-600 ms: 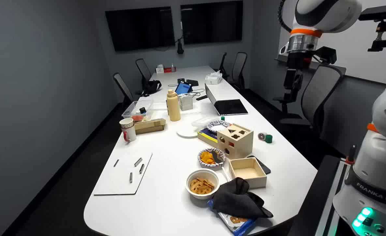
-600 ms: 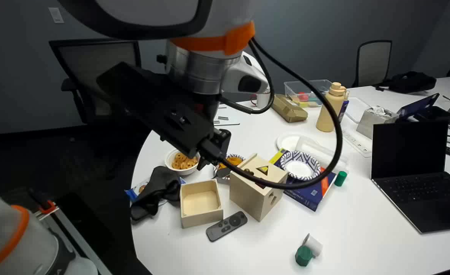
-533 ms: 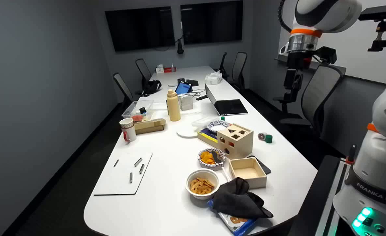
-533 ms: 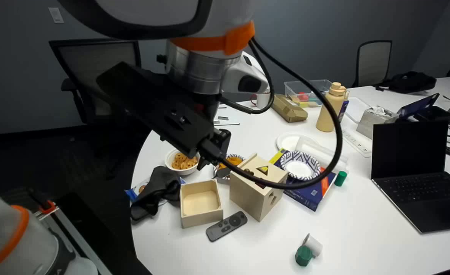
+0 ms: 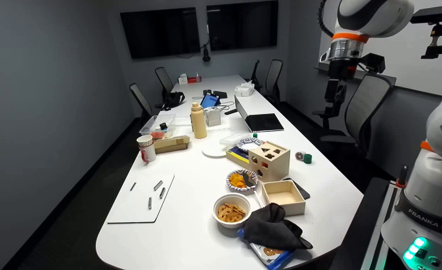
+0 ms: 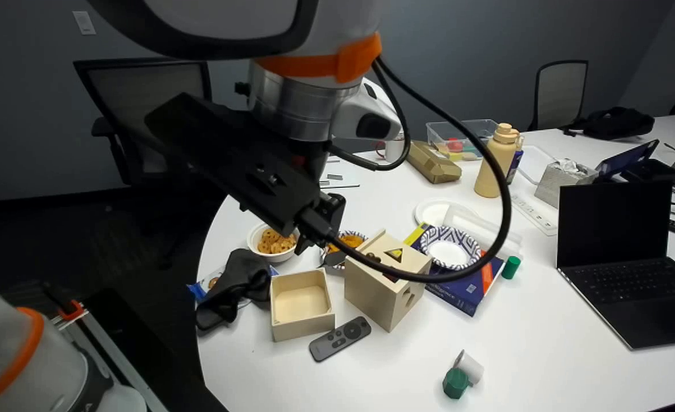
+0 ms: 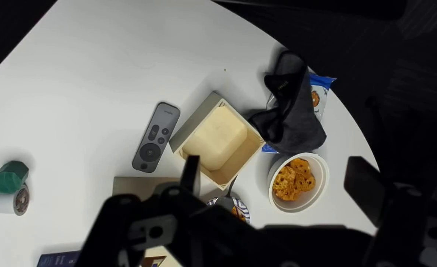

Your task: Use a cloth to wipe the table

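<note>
- Wrist view: gripper (image 7: 277, 181) spread wide, holding nothing; fetching the cloth (image 7: 300, 124) seems the step in hand, wiping not begun.
- The cloth lies crumpled over a snack packet (image 7: 320, 94), beside the bowl (image 7: 321, 182); whether they touch is hard to tell.
- Next likely: shift across, descend, pinch a fold without the packet.
- Arm (image 5: 378, 18) holds the gripper pointing down, well above the table (image 7: 92, 74).
</note>
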Controlling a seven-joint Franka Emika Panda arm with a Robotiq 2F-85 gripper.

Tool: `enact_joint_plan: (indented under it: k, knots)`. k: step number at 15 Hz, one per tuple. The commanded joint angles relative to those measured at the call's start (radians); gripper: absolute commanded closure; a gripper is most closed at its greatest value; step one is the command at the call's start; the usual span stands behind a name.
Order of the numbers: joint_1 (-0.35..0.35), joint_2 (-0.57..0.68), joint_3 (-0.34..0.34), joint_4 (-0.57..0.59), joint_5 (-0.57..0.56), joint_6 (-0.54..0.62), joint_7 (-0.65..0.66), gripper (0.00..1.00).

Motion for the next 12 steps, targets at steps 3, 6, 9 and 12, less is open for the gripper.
enact_joint_plan:
  k: [3, 6, 9, 12]
  knots:
    - [0.053, 0.111, 0.074, -0.030, 0.083, 0.119, 0.031, 0.00]
    - [0.111, 0.202, 0.146, -0.041, 0.158, 0.276, 0.084, 0.00]
    - [0.204, 0.338, 0.227, -0.044, 0.263, 0.446, 0.122, 0.00]
    - [0.299, 0.475, 0.298, -0.047, 0.381, 0.578, 0.122, 0.00]
